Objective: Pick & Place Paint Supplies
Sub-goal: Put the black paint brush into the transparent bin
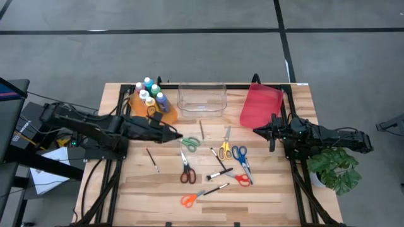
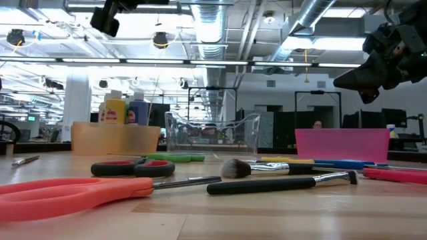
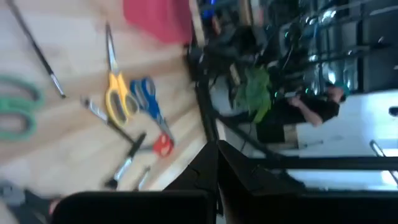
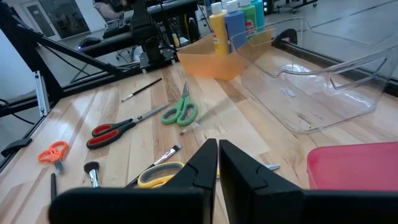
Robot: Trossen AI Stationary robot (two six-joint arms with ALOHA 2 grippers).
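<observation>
- Orange bin at the desk's far left held the paint bottles.
- Left claw hovered just beside the green scissors, fingers pressed together, gripping nothing.
- Right claw hung near the red bin, fingers likewise closed and empty.
- Scissors and brushes lay scattered mid-desk: yellow scissors, blue scissors, orange scissors.

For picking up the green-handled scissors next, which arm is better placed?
Left. The left gripper, fingers shut, hovers right beside the green-handled scissors near the orange plastic bin. The right gripper, also shut, waits by the red plastic bin, across the scattered tools.
</observation>
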